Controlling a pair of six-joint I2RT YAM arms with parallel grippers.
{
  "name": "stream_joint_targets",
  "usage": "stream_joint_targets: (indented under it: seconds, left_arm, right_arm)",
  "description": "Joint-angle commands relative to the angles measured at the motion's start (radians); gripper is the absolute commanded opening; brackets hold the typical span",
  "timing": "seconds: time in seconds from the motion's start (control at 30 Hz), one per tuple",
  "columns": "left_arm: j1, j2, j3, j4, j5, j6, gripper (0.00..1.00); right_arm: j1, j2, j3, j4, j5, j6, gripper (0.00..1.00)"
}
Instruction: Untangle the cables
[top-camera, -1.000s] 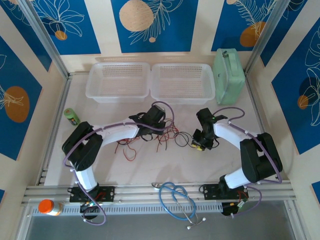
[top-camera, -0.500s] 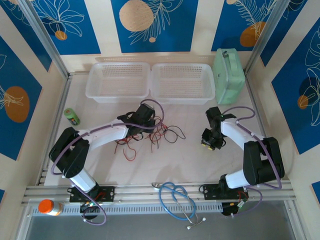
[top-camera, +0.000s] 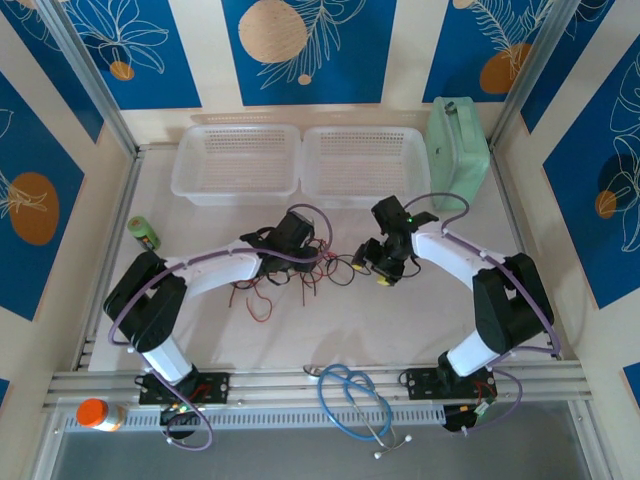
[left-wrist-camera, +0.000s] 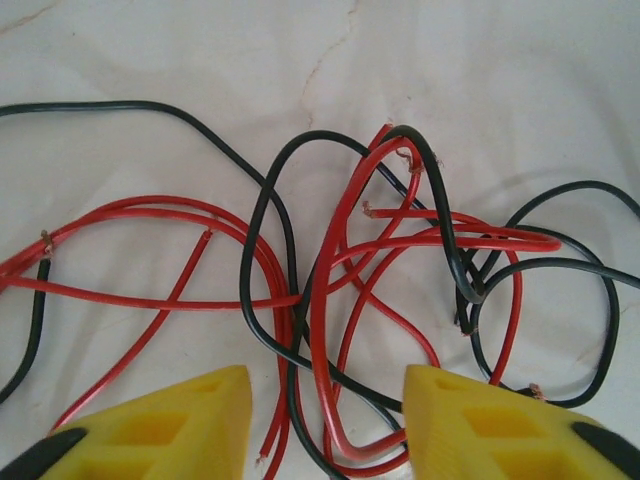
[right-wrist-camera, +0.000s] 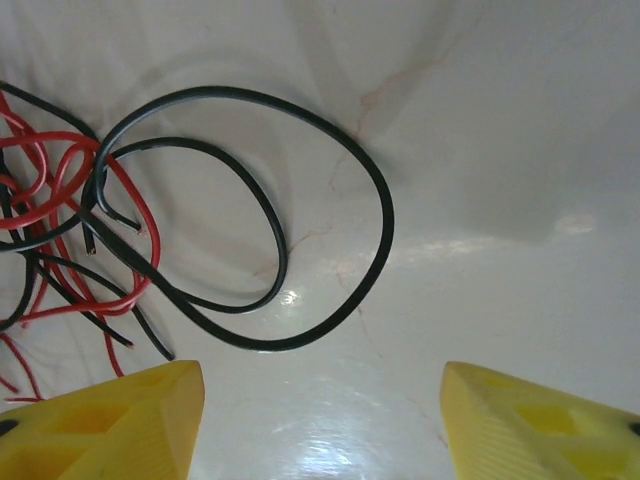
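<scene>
Your left gripper (left-wrist-camera: 328, 425) has its jaws apart, with red and black strands of the cables (left-wrist-camera: 447, 235) lying loose between them. Your right gripper (right-wrist-camera: 320, 400) is spread wide over bare table (right-wrist-camera: 480, 200). The tangle sits just beside it, mid-table between both arms.

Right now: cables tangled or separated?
Tangled. Left wrist view: red and black cables cross and loop through one another; one black loop sticks out of the bunch.

Counted two white perforated plastic baskets (top-camera: 237, 160) (top-camera: 365, 163), one mint-green hard case (top-camera: 458, 152), one small green can (top-camera: 144, 233), one orange-capped bottle (top-camera: 97, 414), one blue stethoscope (top-camera: 352, 398) and one tangle of thin red and black wires (top-camera: 322, 262). Strand count was unclear.
</scene>
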Motion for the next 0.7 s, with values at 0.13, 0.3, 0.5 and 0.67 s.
stream_joint_targets:
  seconds: [0.13, 0.3, 0.5, 0.67]
  left_arm:
    - [-0.045, -0.065, 0.049, -0.093, -0.062, 0.036, 0.49]
    - [-0.055, -0.098, 0.051, -0.101, -0.067, 0.036, 0.53]
    - [-0.058, -0.133, 0.044, -0.112, -0.062, 0.036, 0.55]
    - [-0.061, -0.171, 0.03, -0.11, -0.054, 0.028, 0.56]
  right_arm:
    - [0.034, -0.104, -0.175, 0.29, -0.027, 0.443, 0.68]
    - [0.064, -0.13, -0.165, 0.299, 0.071, 0.5, 0.68]
    - [0.055, -0.088, -0.134, 0.279, 0.104, 0.501, 0.67]
    - [0.044, -0.017, -0.126, 0.31, 0.096, 0.505, 0.63]
